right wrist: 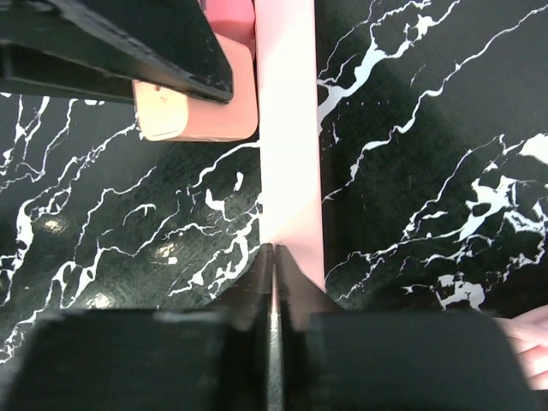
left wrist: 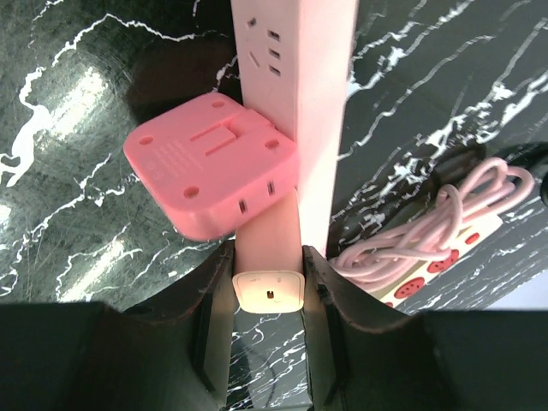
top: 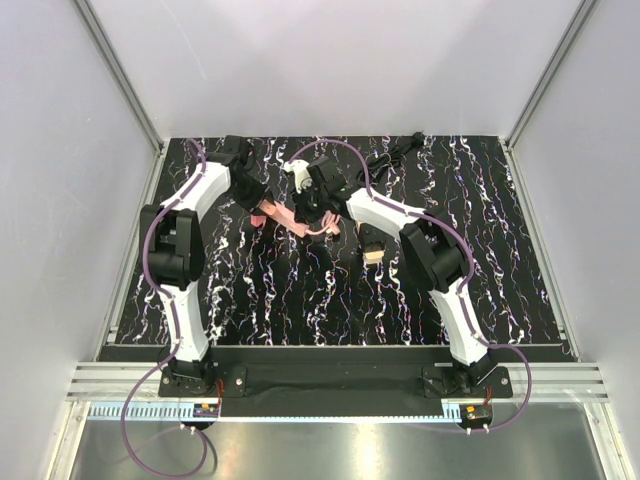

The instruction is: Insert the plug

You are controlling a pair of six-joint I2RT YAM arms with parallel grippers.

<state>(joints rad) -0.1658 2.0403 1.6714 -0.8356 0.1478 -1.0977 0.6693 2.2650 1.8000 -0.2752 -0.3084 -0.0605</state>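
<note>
1. Top view: both arms reach to mid-desk [top: 250, 300], a black one with white veins. The left end effector [top: 262, 210] and right end effector [top: 312, 205] meet over the pink power strip [top: 292, 218]. A black cable [top: 400, 152] lies beyond the right end effector, well apart from it. A tan block [top: 373, 247] sits on the near side of the right arm. Jaw state isn't readable from up here.
2. Left wrist: the left end effector is clamped on a small pink block beside the power strip. Its fingers [left wrist: 338, 300] press both long sides, and the cream end cap [left wrist: 268, 289] sits between them. The strip runs straight away from the tips. The pink plug adapter [left wrist: 210, 163] sits just past the fingertips on their left, flat against the strip's side. Its prongs aren't visible, so I can't tell if it is fully seated. To the right of the fingers, apart from the strip, lies a second power strip [left wrist: 441, 261] with red sockets, with a coiled pink cable [left wrist: 467, 201] on it.
3. Right wrist: the right end effector is fully closed, finger [right wrist: 244, 300] against finger, with nothing between them. The tips are at the strip's near end, but I can't confirm contact. The strip extends straight ahead of them. A pink block is up and left of the tips, beside the strip and partly under a black part.
</note>
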